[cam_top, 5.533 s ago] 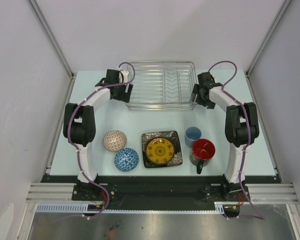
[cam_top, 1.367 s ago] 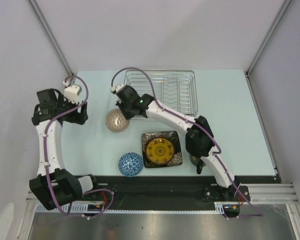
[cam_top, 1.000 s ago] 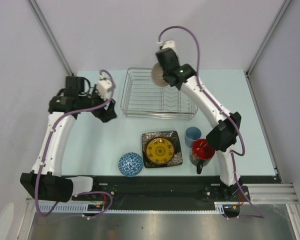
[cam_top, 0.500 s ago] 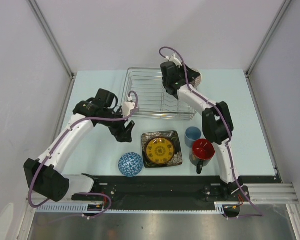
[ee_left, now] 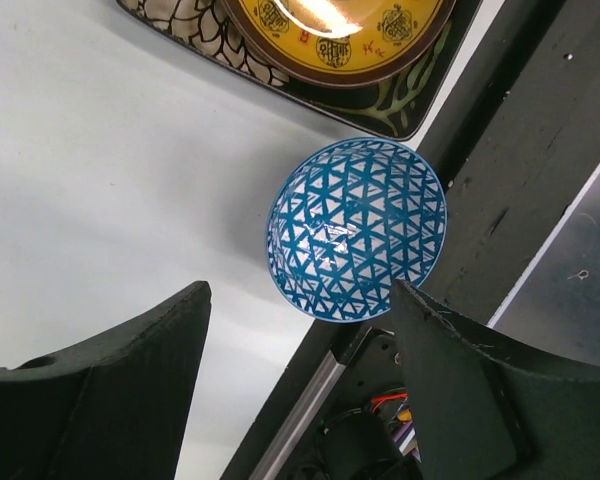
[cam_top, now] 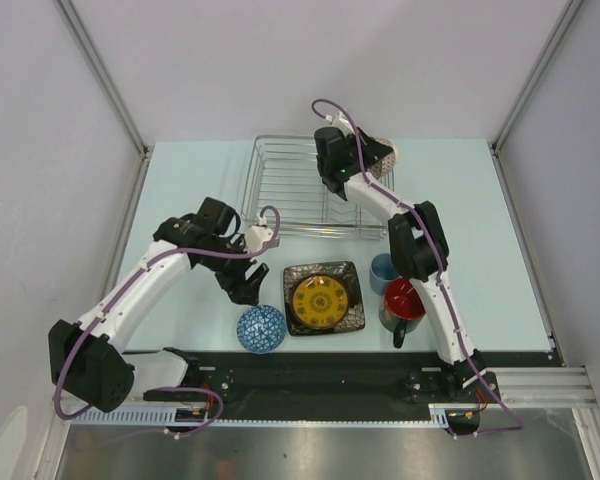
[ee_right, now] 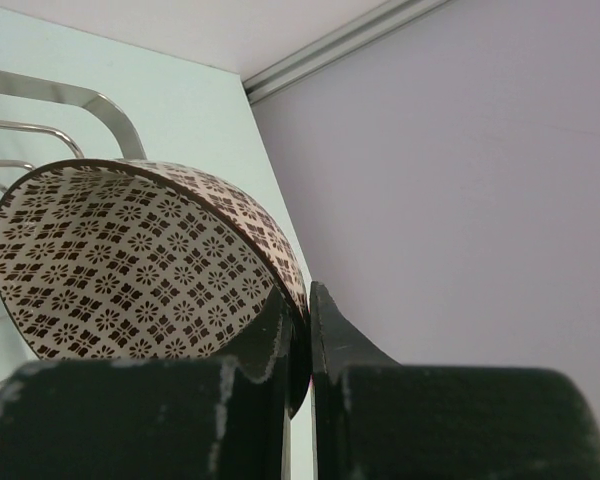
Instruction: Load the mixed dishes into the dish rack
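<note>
blue bowl [cam_top: 257, 327]: lower centre-left, on tabletop [cam_top: 180, 200], just beside plate [cam_top: 323, 298]
left claw [cam_top: 248, 288]: fingers apart, hovering above blue bowl
mug [cam_top: 405, 302], cup [cam_top: 384, 270]: right of plate
right claw [ee_right: 300, 310]: clamped on beige bowl [ee_right: 130, 270] rim, over rack [cam_top: 290, 190], upper-right corner

Bare counter [cam_top: 170, 190] spreads left of the rack [cam_top: 280, 190] and the blue bowl [cam_top: 260, 326]. On its right the bowl nearly meets the square plate [cam_top: 324, 298]; its near side is just beside the dark front rail [cam_top: 310, 362]. Cup [cam_top: 385, 268] and mug [cam_top: 405, 298] crowd the plate's right edge. The right arm [cam_top: 375, 198] crosses over the rack's right end.
</note>
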Robot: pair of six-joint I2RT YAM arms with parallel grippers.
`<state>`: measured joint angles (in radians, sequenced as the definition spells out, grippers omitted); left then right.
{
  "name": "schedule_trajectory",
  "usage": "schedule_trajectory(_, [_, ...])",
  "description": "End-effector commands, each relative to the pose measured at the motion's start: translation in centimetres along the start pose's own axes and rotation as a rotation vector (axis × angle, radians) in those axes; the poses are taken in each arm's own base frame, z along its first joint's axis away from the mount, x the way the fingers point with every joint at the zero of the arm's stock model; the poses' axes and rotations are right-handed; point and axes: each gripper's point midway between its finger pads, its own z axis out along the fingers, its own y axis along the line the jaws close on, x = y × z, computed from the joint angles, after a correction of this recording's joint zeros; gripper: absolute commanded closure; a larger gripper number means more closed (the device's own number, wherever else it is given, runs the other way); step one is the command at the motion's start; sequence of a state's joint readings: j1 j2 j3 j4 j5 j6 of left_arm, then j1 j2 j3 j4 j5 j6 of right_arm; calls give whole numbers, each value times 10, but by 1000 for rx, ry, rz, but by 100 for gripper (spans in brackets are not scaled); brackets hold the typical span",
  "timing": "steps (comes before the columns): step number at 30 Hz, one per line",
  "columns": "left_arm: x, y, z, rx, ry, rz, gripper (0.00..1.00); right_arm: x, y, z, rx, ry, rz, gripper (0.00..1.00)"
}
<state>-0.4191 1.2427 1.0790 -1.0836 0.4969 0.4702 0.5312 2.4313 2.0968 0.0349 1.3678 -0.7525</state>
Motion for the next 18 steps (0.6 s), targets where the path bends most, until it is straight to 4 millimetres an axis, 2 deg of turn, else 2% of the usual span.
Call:
schedule_trajectory(1, [1,-2,-1,-25,-12,27,23,-8,-3,-5,35,13,90,100])
schedule_trajectory(15, [-1,-27,21,-93,51,210,21,-4,36,-17,-73,-3,91,98])
schedule_trajectory(16, [-1,-27,22,-99,57,211,21,-5,36,-18,-81,-5,93,95])
schedule_trajectory(17, [-2,-31,25,-110,66,217,21,-6,38,-18,-101,-9,101,80])
schedule_trajectory(18, [0,-28,27,-130,87,215,21,-6,36,-20,-117,-7,114,70])
